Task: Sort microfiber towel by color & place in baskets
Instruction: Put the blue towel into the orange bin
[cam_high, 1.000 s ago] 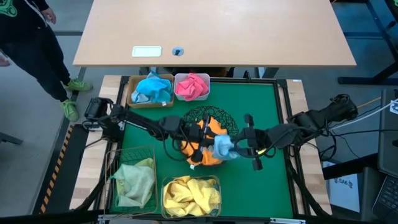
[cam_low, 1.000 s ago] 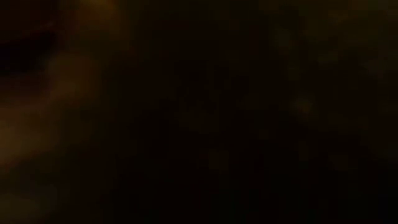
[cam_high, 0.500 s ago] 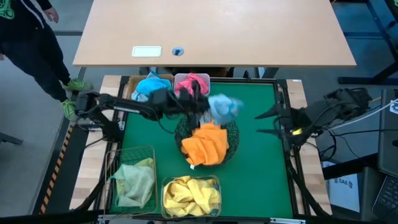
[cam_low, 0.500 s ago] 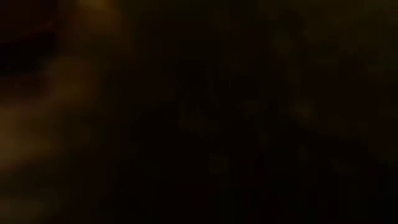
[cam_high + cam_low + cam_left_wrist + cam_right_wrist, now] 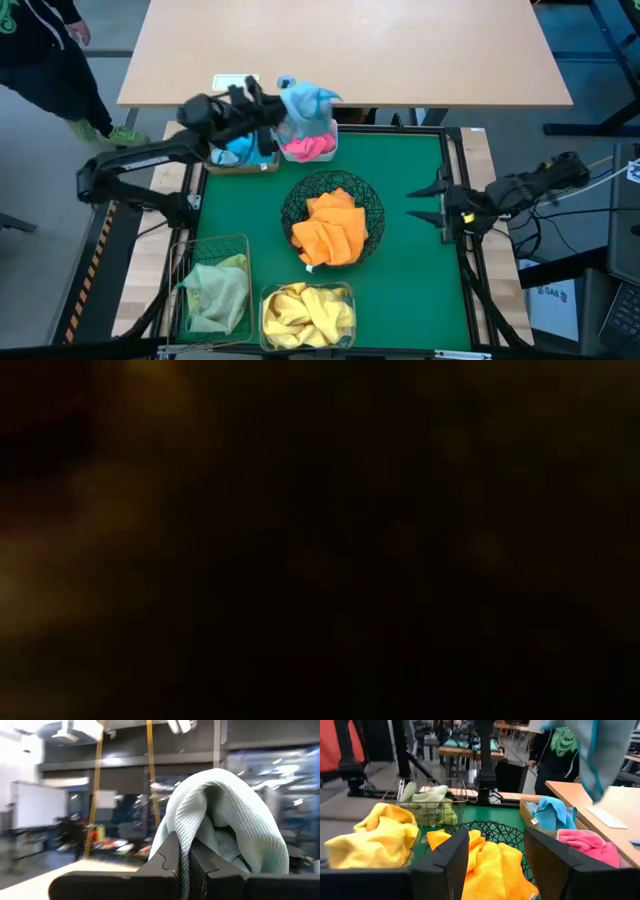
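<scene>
A light blue towel (image 5: 304,102) hangs in the air over the table's far edge, above the white tub (image 5: 330,150) that holds a pink towel (image 5: 306,148). My left gripper (image 5: 281,116) is shut on it. A tan tray (image 5: 212,158) beside the tub holds a blue towel (image 5: 240,150). Orange towels (image 5: 333,228) lie in the black wire bowl (image 5: 300,195) at mid table. A pale green towel (image 5: 216,290) fills the green wire basket (image 5: 215,242), and a yellow one (image 5: 305,314) the clear box (image 5: 268,295). My right gripper (image 5: 428,204) stands open at the right edge. My left gripper pinches a bunched fold of the light blue towel (image 5: 184,851) between its two fingers. The fingers slant upward toward the far edge. The rest of the towel (image 5: 225,815) bulges above the fingertips and drapes over one finger (image 5: 220,870), lifted clear of everything.
A wooden table (image 5: 350,50) with a white card (image 5: 230,82) stands right behind the far edge. A person (image 5: 50,60) stands at the far left. The low view is dark. Bare green mat (image 5: 420,270) lies near the right side.
My left gripper has risen from over the black wire bowl and swung toward the far edge, tipping upward, with the light blue towel lifted along. My right gripper has drawn away from that towel toward the table's right edge.
</scene>
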